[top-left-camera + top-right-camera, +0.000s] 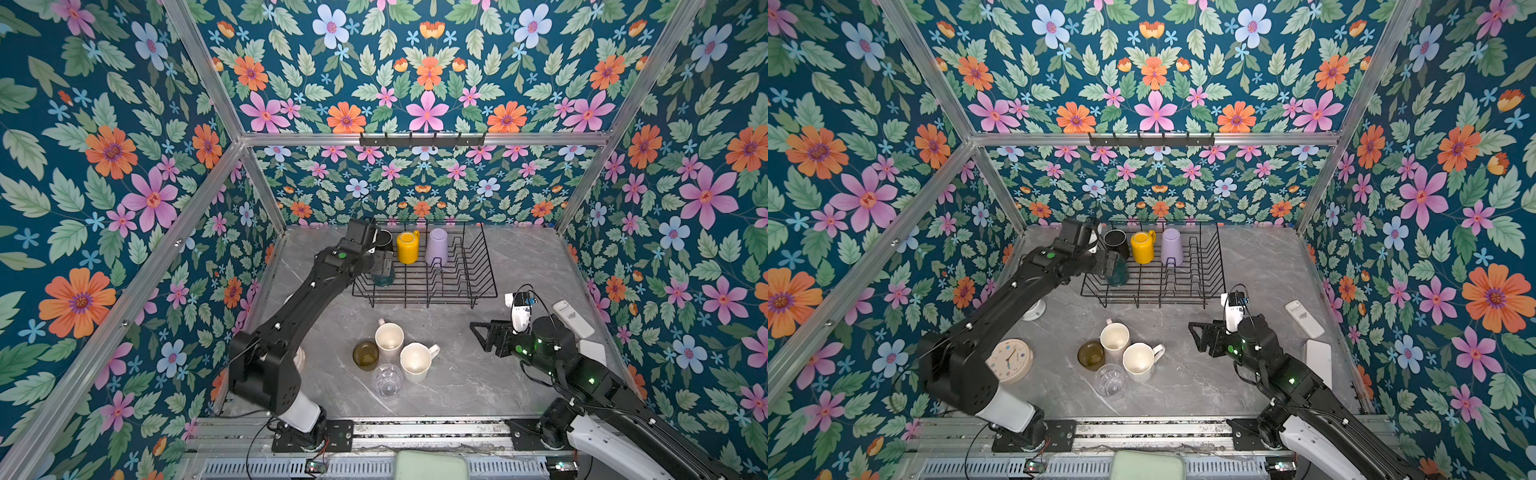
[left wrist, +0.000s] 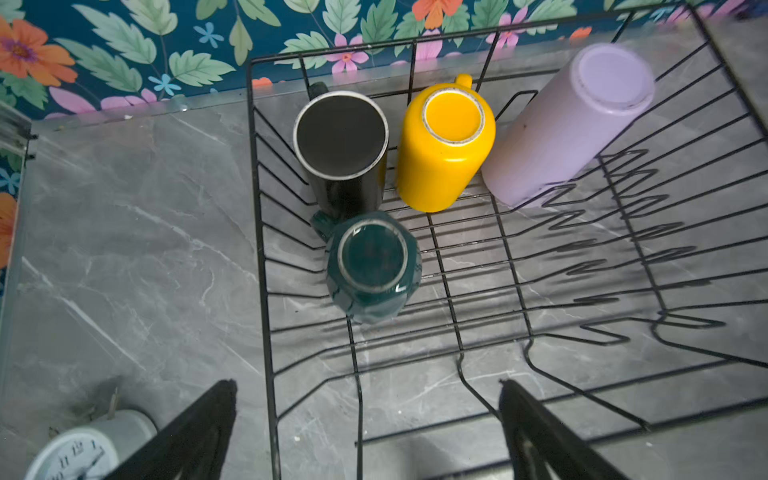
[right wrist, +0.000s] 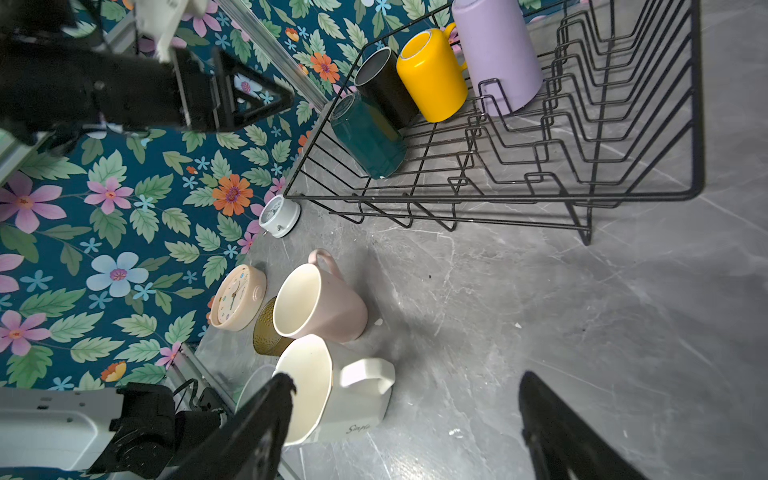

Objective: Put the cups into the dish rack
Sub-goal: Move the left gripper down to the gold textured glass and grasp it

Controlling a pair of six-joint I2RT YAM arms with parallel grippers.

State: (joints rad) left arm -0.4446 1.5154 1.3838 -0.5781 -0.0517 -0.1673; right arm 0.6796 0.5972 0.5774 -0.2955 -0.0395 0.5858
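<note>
We are hovering the left gripper (image 2: 365,384), jaws apart and empty, over the dark green mug (image 2: 372,266) inside the dish rack (image 2: 415,40); withdrawing low could topple it.

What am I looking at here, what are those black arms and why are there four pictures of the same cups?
A robot's left arm and right arm, each ending in a pincer-like gripper, load cups. Two pictures look down from two overhead cameras; two come from wrist cameras. Inside the wire dish rack: black mug, yellow mug, lilac tumbler, dark green mug. On the grey table: pink mug, white mug, amber glass, clear glass, pink clock, white clock. The left gripper hangs open above the rack; the right gripper is open, pointing towards the white mug. Neither holds anything.
</note>
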